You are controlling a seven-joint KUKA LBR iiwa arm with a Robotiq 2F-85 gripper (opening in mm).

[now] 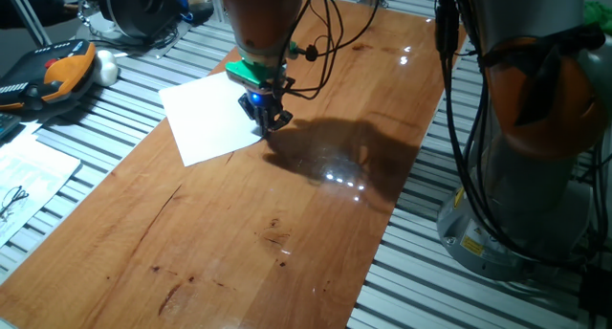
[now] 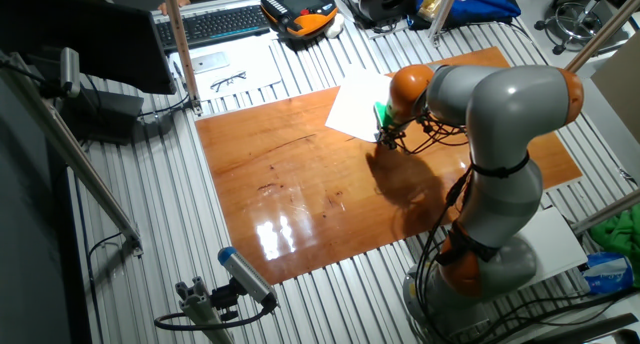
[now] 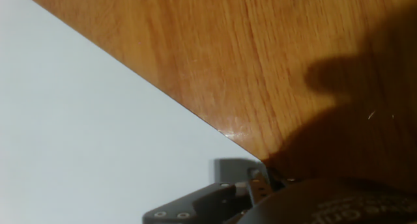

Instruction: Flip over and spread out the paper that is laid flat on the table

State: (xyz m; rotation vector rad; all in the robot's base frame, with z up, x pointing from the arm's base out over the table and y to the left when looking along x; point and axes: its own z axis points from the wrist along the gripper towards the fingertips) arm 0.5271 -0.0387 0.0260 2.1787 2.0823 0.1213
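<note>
None of the flip looks done — the paper [image 1: 212,117] lies flat, blank side up, on the surface [image 1: 287,224], the tool [image 1: 267,120] at its corner, grip state unclear.

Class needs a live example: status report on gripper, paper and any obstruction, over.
Gripper down at paper's edge, jaw state unclear. Paper flat on table, blank side up, not flipped. Nothing in the way.

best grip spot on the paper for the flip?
Probably the corner of the paper under the gripper. The sheet lies flat on the table, so only its edges offer purchase; come straight down at that corner and pinch it up.
</note>
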